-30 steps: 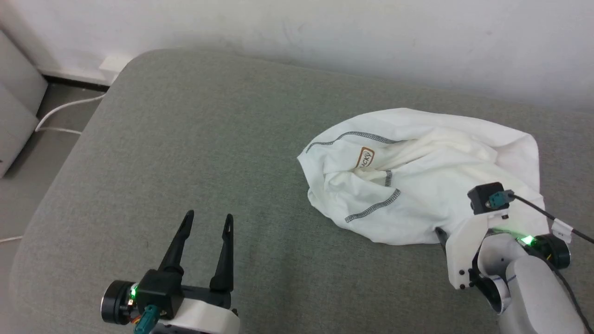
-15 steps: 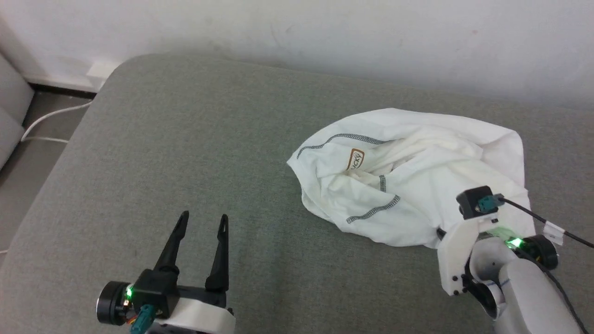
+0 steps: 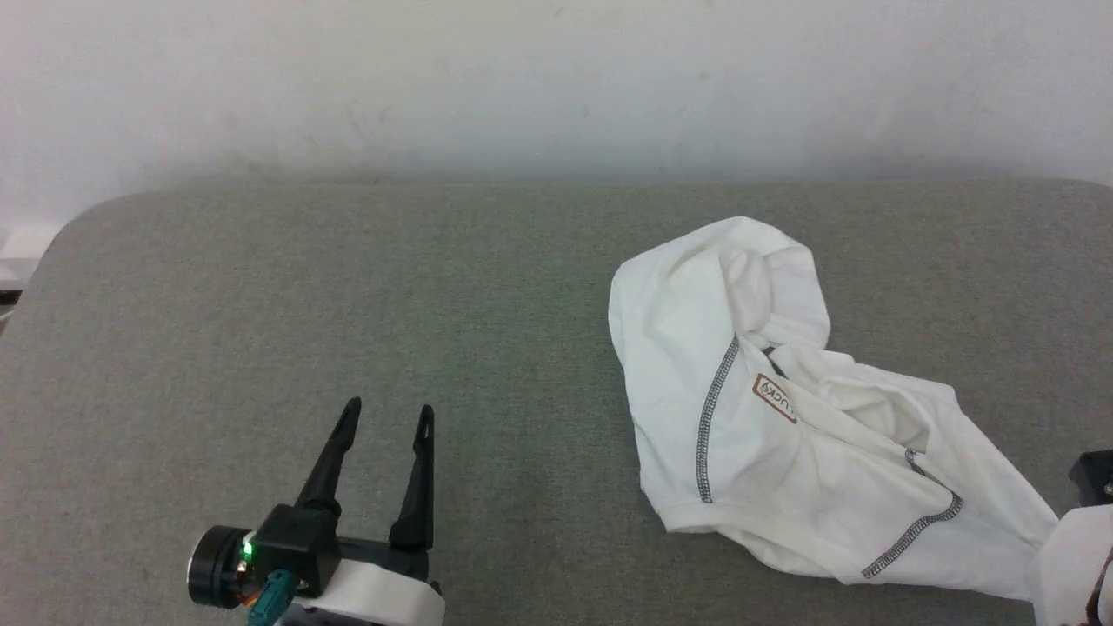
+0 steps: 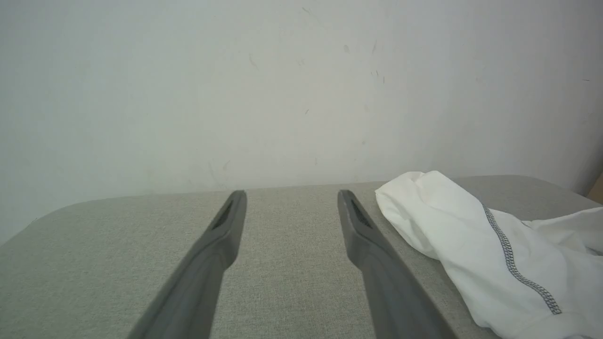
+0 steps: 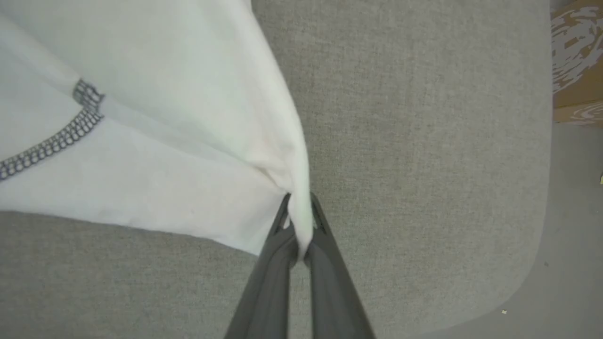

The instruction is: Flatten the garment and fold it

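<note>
the garment (image 3: 783,435) lies crumpled on the grey fabric-covered desk (image 3: 348,304). one corner is pinched between the pressed-together fingers of the right end effector (image 5: 298,203), and the cloth fans out away from its tips. the logo patch (image 3: 774,398) faces up just beside a dark zigzag seam (image 3: 709,426). the left end effector (image 3: 389,407) is spread, holding nothing, with the garment well apart to its right. a pale wall (image 3: 522,87) stands beyond its fingertips.
</note>
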You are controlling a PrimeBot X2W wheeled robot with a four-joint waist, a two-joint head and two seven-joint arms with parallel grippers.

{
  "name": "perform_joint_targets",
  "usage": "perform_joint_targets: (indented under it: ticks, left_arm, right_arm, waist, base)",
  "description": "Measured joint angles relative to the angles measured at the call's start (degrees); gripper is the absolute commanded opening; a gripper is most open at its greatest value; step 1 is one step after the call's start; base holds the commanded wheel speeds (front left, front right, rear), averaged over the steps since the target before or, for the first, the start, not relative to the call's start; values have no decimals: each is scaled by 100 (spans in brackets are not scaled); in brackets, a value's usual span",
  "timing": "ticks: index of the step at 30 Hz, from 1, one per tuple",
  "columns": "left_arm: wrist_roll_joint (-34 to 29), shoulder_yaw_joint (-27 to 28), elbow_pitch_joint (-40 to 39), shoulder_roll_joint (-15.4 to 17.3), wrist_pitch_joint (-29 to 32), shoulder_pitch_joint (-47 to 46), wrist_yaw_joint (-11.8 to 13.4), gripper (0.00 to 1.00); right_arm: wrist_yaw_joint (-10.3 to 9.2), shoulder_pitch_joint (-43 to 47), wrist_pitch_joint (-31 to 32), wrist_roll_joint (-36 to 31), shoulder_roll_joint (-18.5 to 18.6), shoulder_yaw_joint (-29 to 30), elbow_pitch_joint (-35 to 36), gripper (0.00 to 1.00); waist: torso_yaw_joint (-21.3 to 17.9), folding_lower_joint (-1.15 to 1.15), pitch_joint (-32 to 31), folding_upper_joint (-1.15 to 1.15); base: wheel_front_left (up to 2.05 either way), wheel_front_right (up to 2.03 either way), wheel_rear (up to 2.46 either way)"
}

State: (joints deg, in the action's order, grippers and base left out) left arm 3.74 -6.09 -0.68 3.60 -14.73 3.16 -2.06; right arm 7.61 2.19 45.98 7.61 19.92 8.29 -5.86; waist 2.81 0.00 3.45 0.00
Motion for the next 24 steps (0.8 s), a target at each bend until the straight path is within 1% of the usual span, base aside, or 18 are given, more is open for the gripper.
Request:
perform_joint_targets:
  ticks: [1, 2, 4, 7, 10, 12, 16, 19, 24]
  left_arm:
    - [0, -26, 26, -4, 0, -10, -26, 100]
    - [0, -55, 66, -8, 0, -18, -49, 100]
    - [1, -127, 166, -20, 0, -55, -94, 100]
    - [26, -214, 312, -36, 0, -185, -152, 100]
    - [105, -304, 527, -40, 0, -298, -242, 100]
    - [209, -396, 779, -40, 0, -376, -305, 100]
    - [388, -686, 1391, -43, 51, -643, -404, 100]
    - [503, -896, 1816, -52, 466, -1029, -450, 100]
    - [749, -1039, 2391, -62, 1272, -1746, -455, 100]
  right_arm:
    - [0, 60, -14, -19, -22, 31, 37, 0]
    - [0, 85, -80, -78, -54, 30, 62, 100]
    - [-1, 62, -396, -162, -215, -5, 119, 100]
    - [0, -89, -1015, -162, -595, -138, 165, 100]
    - [0, -316, -1577, -328, -769, -165, 318, 100]
    - [0, -396, -1831, -467, -845, -198, 549, 100]
    - [0, -508, -2377, -543, -1129, -381, 1154, 100]
    - [0, -558, -2805, -631, -1221, -404, 1391, 100]
    - [0, -564, -3393, -869, -1365, -423, 1356, 100]
  waist:
    - [-75, 0, -9, 0]
    - [-147, 0, -15, 0]
    - [-283, 0, -19, 0]
    - [-461, 0, -6, 0]
    - [-613, 0, 16, 0]
    - [-702, 0, 39, 0]
    - [-870, 0, 111, 0]
    - [-977, 0, 207, 0]
    - [-1163, 1, 419, 0]
  base:
    - [0, 0, 0]
    - [0, 0, 0]
    - [0, 0, 0]
    - [0, 0, 0]
    - [0, 0, 0]
    - [0, 0, 0]
    - [0, 0, 0]
    - [0, 0, 0]
    - [0, 0, 0]
